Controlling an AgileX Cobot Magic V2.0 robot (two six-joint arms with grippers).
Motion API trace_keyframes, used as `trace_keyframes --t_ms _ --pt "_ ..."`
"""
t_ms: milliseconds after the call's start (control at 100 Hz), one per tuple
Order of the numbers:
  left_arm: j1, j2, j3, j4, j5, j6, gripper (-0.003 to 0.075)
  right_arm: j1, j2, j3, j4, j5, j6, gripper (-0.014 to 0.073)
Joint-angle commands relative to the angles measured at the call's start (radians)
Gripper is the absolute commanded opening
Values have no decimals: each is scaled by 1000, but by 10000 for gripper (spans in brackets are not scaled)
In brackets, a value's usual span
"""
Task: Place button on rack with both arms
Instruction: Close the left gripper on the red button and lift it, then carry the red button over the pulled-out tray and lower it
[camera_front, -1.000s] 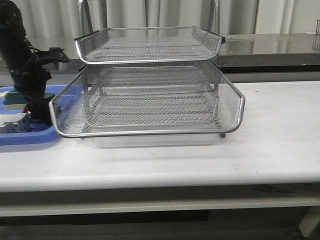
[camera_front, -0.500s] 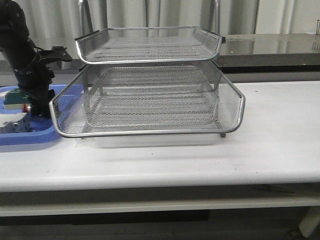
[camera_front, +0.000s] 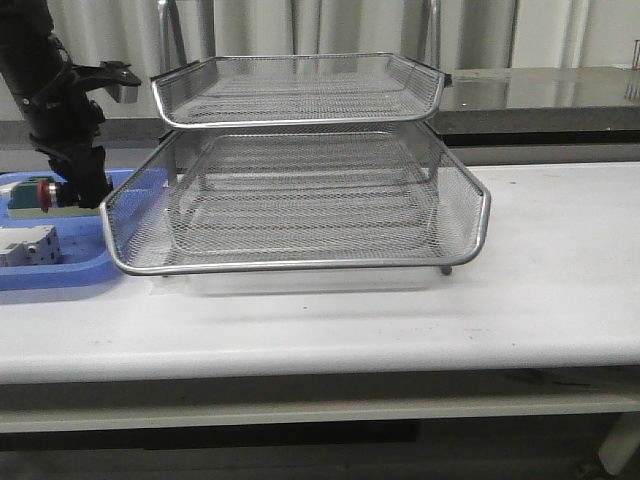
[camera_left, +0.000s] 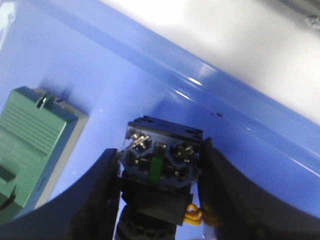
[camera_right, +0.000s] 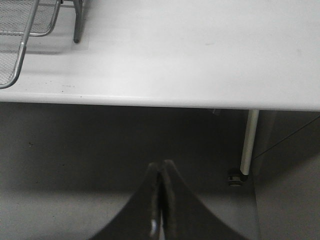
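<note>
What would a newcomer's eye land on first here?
The silver wire-mesh rack fills the middle of the table in the front view, its tiers empty as far as the mesh shows. At far left, the left gripper holds the button above the blue tray, red head showing, with a green block in the tray. The right gripper is shut, off the table's front edge.

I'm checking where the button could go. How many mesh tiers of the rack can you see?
2 clearly: the top tier and the wider one below it. The rack may have a third, lowest tier, but it is mostly hidden behind that mesh.
</note>
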Motion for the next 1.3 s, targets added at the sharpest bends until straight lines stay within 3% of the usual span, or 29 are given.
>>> trace_keyframes --t_ms 0,340,610,1290 --pt "-5 -80 -72 -12 40 -64 4 2 6 -33 -15 -54 -4 -68" --pt "15 -105 -133 -10 68 -299 4 2 6 -33 -15 -54 -4 -68" --pt "13 -202 -112 -10 68 -390 4 2 6 -33 -15 -54 -4 -68" --pt "-12 -707 444 -149 68 -411 4 2 6 -33 -15 -54 -4 -68"
